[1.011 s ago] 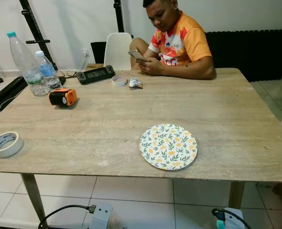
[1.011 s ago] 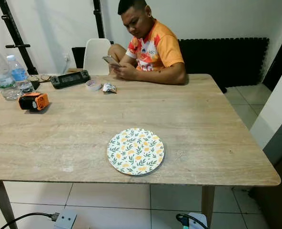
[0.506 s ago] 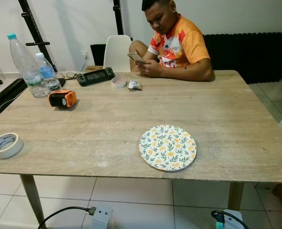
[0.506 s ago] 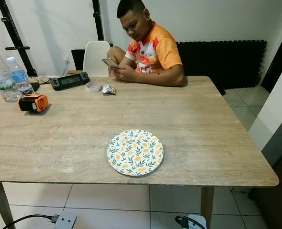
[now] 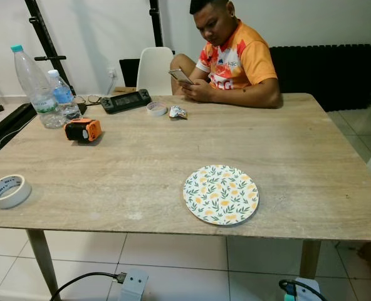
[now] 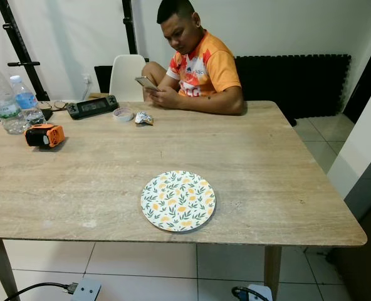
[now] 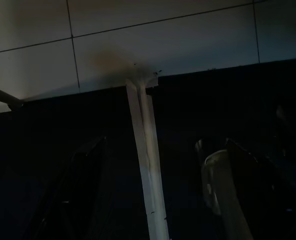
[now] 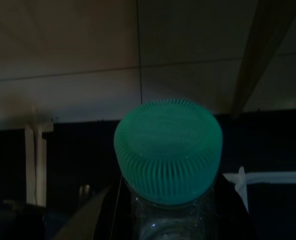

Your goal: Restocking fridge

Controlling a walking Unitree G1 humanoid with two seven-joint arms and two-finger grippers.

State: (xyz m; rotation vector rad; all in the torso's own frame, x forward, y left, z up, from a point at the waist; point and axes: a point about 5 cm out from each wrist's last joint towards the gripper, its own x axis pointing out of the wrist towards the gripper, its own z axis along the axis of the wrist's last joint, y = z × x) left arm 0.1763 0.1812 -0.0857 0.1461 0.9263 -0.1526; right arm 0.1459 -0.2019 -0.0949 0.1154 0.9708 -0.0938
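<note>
In the right wrist view a clear plastic bottle with a ribbed green cap (image 8: 168, 150) stands up between the two dark fingers of my right gripper (image 8: 170, 222), which is shut on its neck, low above the tiled floor. In the dim left wrist view my left gripper (image 7: 163, 200) hangs open with nothing between its fingers, and a pale strip of tape shows beyond it. Two clear water bottles with blue caps, a tall one (image 5: 32, 81) and a small one (image 5: 62, 93), stand at the far left of the wooden table (image 5: 311, 163).
A flowered plate (image 5: 221, 194) lies near the table's front edge. A tape roll (image 5: 8, 190), an orange device (image 5: 82, 129), a black controller (image 5: 126, 100) and a small lid (image 5: 156, 108) also lie on it. A person (image 5: 235, 59) sits at the far side holding a phone. My two grippers with their cables show below.
The head views have shifted slightly. Nothing on the table has moved; the person has only shifted a little.
</note>
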